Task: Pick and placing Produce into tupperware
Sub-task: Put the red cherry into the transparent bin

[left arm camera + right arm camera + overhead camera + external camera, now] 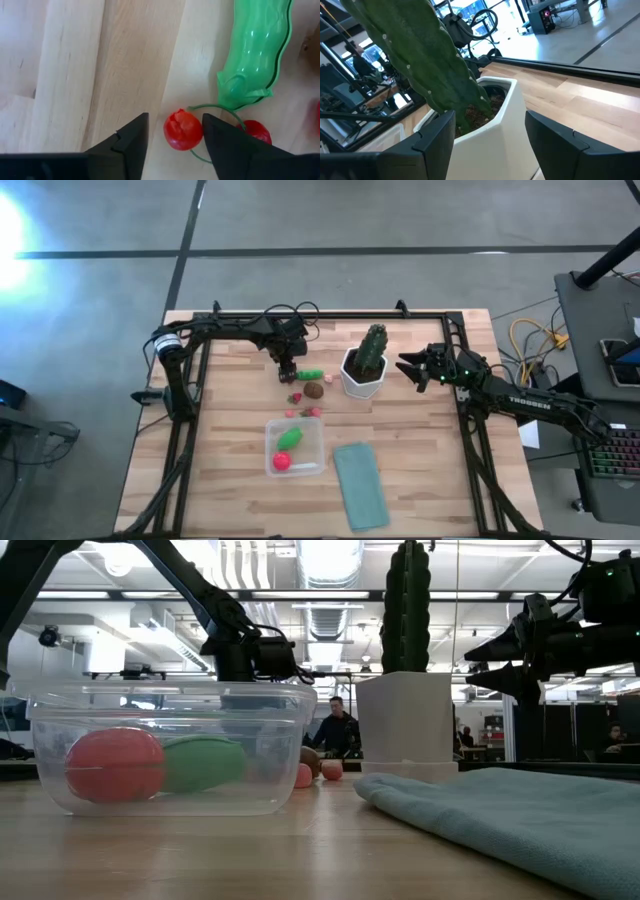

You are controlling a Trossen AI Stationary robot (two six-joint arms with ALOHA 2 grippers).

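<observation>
A pale wooden table (420, 430) is seen from above on a grey floor. On it, the clear tupperware (311, 442) holds a red round piece (282, 462) and a green piece (290, 438); a teal cloth (360, 485) lies just beside it. The left gripper (288, 375) is lowered beside a green pea pod (310, 374), with a brown piece (314, 390) near. The right gripper (412, 368) is held beside the potted cactus (372, 350).

At table height, an open workroom is seen beyond the tupperware (290, 710).

In the left wrist view, a red cherry (183, 131) is framed between the parted fingers (131, 140), untouched as far as can be told.

In the right wrist view, the fingers (437, 132) are spread before the white pot (495, 125).
</observation>
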